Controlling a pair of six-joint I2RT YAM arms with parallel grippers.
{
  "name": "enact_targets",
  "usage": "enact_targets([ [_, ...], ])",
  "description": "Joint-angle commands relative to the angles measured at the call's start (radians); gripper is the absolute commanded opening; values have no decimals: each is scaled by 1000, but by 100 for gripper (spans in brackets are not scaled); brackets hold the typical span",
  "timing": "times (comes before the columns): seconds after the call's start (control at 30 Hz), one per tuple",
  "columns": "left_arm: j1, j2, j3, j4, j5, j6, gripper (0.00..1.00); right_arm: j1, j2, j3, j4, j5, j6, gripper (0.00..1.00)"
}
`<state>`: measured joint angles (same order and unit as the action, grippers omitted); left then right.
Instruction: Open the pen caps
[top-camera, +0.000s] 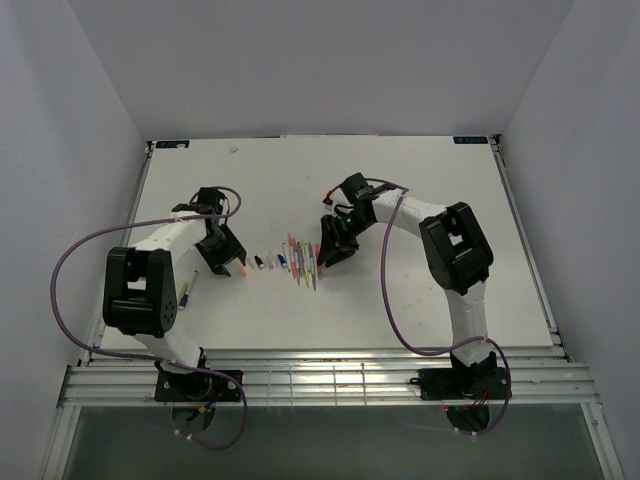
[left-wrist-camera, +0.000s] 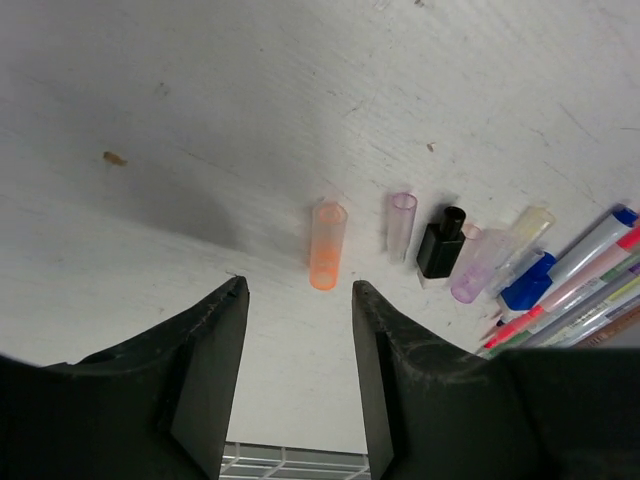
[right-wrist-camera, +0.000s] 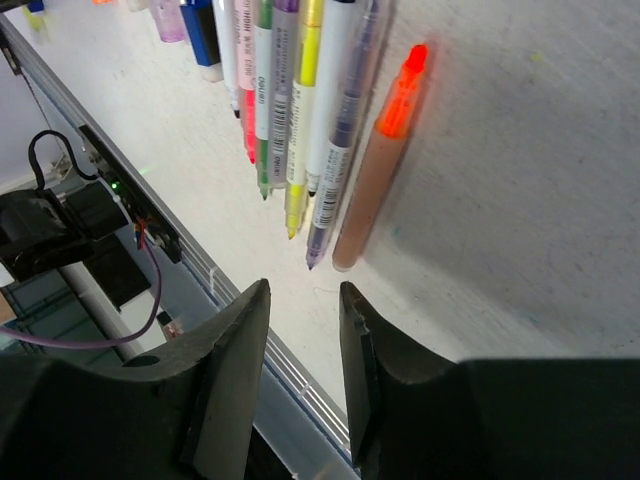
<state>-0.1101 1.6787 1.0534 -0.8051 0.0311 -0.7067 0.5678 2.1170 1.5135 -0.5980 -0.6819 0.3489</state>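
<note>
Several pen caps lie in a row on the white table: an orange cap (left-wrist-camera: 327, 246), a clear pink cap (left-wrist-camera: 401, 224), a black cap (left-wrist-camera: 441, 243), a purple cap (left-wrist-camera: 470, 268) and a blue cap (left-wrist-camera: 527, 282). The pens (top-camera: 301, 262) lie side by side just right of them. In the right wrist view an uncapped orange pen (right-wrist-camera: 385, 160) lies beside a purple pen (right-wrist-camera: 345, 130) and a yellow pen (right-wrist-camera: 303, 120). My left gripper (left-wrist-camera: 298, 288) is open and empty, just short of the orange cap. My right gripper (right-wrist-camera: 303, 290) is open and empty, just right of the pens.
A blue-white pen (top-camera: 188, 290) lies apart beside the left arm. A metal grille (top-camera: 320, 375) runs along the table's near edge, well beyond the right gripper in the right wrist view (right-wrist-camera: 200, 270). White walls enclose the table on three sides.
</note>
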Motion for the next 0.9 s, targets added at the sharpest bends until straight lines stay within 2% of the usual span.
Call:
enact_targets([
  [0.0,-2,-109,-3,-17,-85,-30,58,15,-57,47,-16,-25,-2,40],
  [0.17,15,-145,40,-77,-187,-24,59,30,-48,47,-13,-62,1,40],
  [0.43,84,-180,40,-86,-307,84,55,59,-51,16,12,-107,13,40],
  [0.67,280,-275,-38,-117,-367,115,51,83,-49,-4,30,-142,24,40],
  [0.87,320,-278,-87,-172,-366,49,50,86,-46,-13,32,-163,35,39],
])
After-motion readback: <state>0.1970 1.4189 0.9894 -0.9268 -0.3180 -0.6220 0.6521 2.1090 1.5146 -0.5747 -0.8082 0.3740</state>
